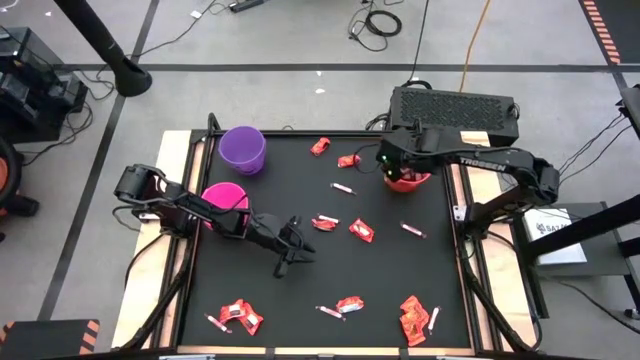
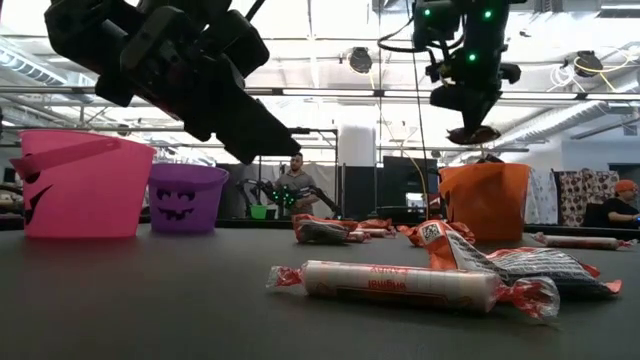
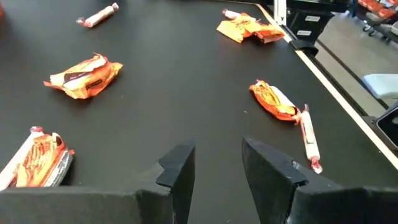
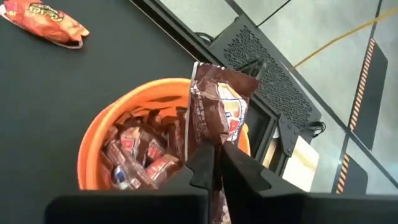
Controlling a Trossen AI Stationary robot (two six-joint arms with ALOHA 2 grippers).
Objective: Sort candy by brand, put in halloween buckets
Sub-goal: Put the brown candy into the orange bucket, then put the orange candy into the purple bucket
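Now | right fingers [image 4: 214, 165] pinch brown bar [image 4: 217, 112] (above orange bucket [image 4: 99, 134]) | left fingers [image 3: 214, 177] apart

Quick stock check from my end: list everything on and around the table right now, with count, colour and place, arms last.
purple bucket: one, far left corner of the mat.
pink bucket: one, left edge, under the left arm.
orange bucket: one, far right, brown packets inside.
loose candy: about a dozen and a half, orange-red packets and pale sticks, scattered mid-mat and along the near edge.
brown packet: one, pinched above the orange bucket.
left gripper: open, empty, over mid-mat.
right gripper: shut on the brown packet.
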